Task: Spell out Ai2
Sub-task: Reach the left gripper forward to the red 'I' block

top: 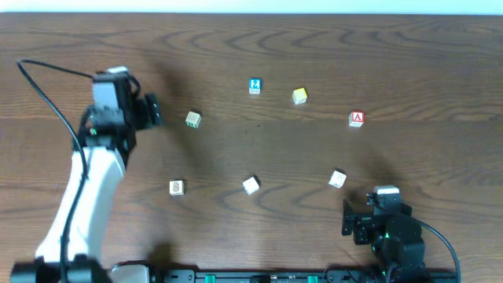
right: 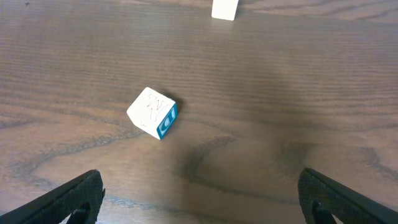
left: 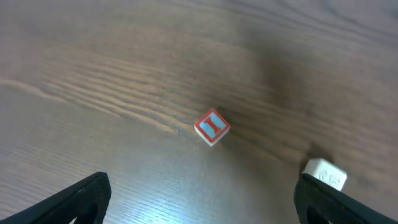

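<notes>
The blue-bordered "2" cube (top: 254,86) sits at the back centre of the table. The red-bordered "A" cube (top: 357,118) lies to its right. The overhead view shows a pale cube (top: 192,119) just right of my left gripper (top: 152,110). In the left wrist view a red-bordered "I" cube (left: 211,126) lies ahead of the left gripper (left: 204,185), which is open, empty and apart from it. My right gripper (top: 348,218) sits near the front right edge. It is open (right: 200,180) with nothing between its fingers.
A yellow cube (top: 299,96) lies between "2" and "A". Pale cubes lie at the front left (top: 176,187), front centre (top: 251,185) and front right (top: 336,179). A white cube with a blue-edged side (right: 153,112) lies ahead of the right gripper. Another white cube (left: 324,174) is by the left gripper's right finger.
</notes>
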### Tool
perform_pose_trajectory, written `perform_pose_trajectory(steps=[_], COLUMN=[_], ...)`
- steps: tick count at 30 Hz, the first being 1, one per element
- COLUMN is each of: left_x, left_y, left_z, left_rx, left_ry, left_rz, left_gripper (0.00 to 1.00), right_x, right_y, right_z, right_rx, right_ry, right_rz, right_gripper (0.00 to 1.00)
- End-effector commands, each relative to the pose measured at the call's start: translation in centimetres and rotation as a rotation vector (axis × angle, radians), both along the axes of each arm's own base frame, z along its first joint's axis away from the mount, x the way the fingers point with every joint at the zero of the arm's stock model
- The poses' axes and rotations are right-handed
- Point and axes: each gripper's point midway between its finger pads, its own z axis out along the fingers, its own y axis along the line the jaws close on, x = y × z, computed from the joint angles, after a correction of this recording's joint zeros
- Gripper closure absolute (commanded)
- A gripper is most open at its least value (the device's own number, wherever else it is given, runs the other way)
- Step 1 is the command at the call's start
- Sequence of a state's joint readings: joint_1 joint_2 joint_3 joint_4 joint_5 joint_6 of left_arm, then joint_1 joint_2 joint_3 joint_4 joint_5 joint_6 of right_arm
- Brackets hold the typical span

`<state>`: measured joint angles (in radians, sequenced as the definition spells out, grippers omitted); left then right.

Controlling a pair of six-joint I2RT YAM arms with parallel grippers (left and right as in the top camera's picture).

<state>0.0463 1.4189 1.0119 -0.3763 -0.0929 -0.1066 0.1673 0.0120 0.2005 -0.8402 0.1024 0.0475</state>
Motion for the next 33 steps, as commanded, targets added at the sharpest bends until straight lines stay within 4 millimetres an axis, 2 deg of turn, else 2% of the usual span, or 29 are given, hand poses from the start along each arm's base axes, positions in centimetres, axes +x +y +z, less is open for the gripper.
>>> perform_pose_trajectory(steps=[1,4,10,15,22,33], left_x=[1.8,2.9,3.1,3.1,3.1,4.2], left_y=[0.6,1.0,0.9,0.2,0.2,0.5], left_z=[-0.3,-1.2,-2.3,-4.1,-7.2,-9.6], left_rx=[-0.115,-0.124,-0.128,-0.041,-0.025,0.042], left_ry=[0.003,0.006,0.027,0.102,0.2,0.391], left_rz=[0.071,0.082,0.076,-0.101,-0.145,-0.289], left_gripper=[0.05,0.05,0.05,0.04,0.05,0.05], right_x=[-0.1,-0.1,-0.1,-0.1,-0.1,-0.1], right_y=[-0.1,-0.1,-0.1,-0.1,-0.1,-0.1], right_z=[-0.5,-0.5,-0.5,-0.5,-0.5,-0.5], right_rx=[-0.009,-0.009,-0.009,-0.009,-0.009,-0.009], right_ry=[0.008,0.008,0.008,0.008,0.008,0.008], right_rz=[0.001,0.001,0.001,0.001,0.001,0.001], right_gripper=[0.01,0.01,0.01,0.01,0.01,0.01])
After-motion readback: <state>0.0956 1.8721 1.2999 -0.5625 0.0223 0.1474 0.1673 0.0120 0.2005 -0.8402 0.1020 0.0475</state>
